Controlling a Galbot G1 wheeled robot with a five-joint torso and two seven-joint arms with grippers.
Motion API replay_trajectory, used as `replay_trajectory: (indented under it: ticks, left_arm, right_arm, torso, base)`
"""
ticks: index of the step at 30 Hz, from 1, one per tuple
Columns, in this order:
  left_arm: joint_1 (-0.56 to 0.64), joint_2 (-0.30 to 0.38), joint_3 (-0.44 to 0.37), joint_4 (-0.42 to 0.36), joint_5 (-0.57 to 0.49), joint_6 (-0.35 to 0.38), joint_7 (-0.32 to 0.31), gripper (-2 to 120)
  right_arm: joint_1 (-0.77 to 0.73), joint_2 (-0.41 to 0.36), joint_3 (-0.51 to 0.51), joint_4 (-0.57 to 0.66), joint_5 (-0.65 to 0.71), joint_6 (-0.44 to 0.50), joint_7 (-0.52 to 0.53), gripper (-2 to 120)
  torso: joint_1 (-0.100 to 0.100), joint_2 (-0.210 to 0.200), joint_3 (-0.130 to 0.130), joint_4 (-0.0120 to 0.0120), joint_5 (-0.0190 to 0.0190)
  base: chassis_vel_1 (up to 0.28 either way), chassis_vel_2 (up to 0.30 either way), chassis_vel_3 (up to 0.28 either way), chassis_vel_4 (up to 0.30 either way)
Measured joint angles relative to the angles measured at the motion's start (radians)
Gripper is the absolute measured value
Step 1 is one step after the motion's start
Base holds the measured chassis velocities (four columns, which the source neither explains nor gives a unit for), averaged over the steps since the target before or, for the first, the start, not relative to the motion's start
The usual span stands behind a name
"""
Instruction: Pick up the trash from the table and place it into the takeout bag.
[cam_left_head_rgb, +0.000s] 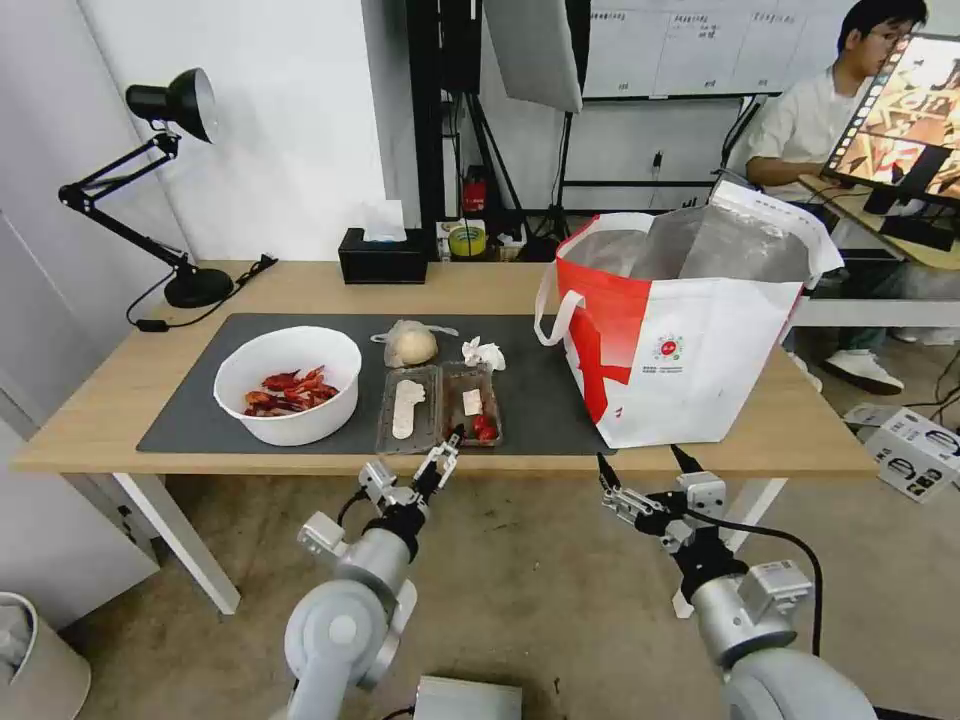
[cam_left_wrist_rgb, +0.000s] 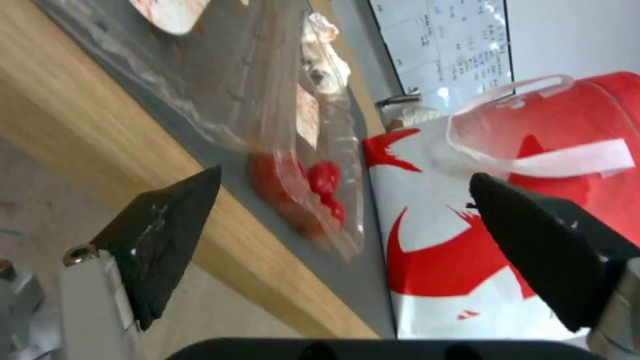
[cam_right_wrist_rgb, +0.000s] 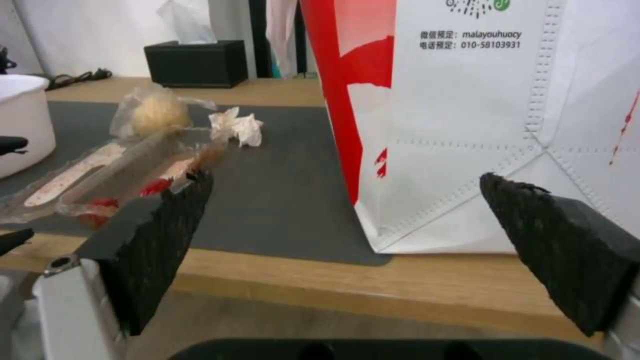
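Left claw (cam_left_head_rgb: 447, 452): nearest the camera, jaws spread wide, holding nothing, tips at the table's near edge just in front of the plastic tray.
Right claw (cam_left_head_rgb: 640, 460): also spread wide and holding nothing, below the near edge in front of the takeout bag, well apart from the left claw.
Table (cam_left_head_rgb: 790, 430): long light-wood top on white legs; a bare wood strip runs along the near edge in front of the mat.
Mat (cam_left_head_rgb: 180, 415): dark grey, covers the middle of the table; its right end goes under the bag.
Plastic tray (cam_left_head_rgb: 438, 403): clear clamshell lying open near the mat's front edge, red scraps in its right half, a pale strip in its left half.
Bowl (cam_left_head_rgb: 288, 384): white, holds red crayfish shells, just left of the tray.
Bun (cam_left_head_rgb: 411, 344): beige, in a clear bag, behind the tray.
Tissue (cam_left_head_rgb: 482, 352): small crumpled white wad, just right of the bun.
Takeout bag (cam_left_head_rgb: 685, 340): big, white with a red side, mouth open showing foil lining, white loop handle hanging toward the tray; a strip of bare mat lies between it and the tray.
Tissue box (cam_left_head_rgb: 382, 255): black, at the table's far edge.
Lamp (cam_left_head_rgb: 170, 180): black desk lamp at the far left corner, cord trailing on the wood.
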Motion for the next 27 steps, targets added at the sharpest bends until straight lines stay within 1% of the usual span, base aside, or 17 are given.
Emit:
replay_trajectory:
  ticks: [11, 20, 27]
  left_arm:
    - [-0.045, 0.016, -0.014, 0.041, -0.011, -0.003, -0.006, 100]
    - [-0.064, 0.042, -0.038, 0.043, -0.016, -0.004, -0.005, 100]
    - [-0.069, 0.058, -0.051, 0.019, -0.018, -0.005, -0.004, 100]
  right_arm:
    - [0.0, -0.001, 0.004, -0.004, 0.0, 0.0, 0.001, 100]
    - [0.001, 0.0, 0.002, -0.006, 0.0, 0.0, 0.001, 100]
    - [0.002, 0.001, -0.002, -0.008, -0.002, 0.0, 0.001, 100]
  torso:
    - [0.0, 0.0, 0.0, 0.0, 0.0]
    - [0.0, 0.0, 0.0, 0.0, -0.0001]
    - [0.0, 0.0, 0.0, 0.0, -0.0001]
  base:
    - [0.0, 0.0, 0.0, 0.0]
    - [0.0, 0.0, 0.0, 0.0]
    - [0.0, 0.0, 0.0, 0.0]
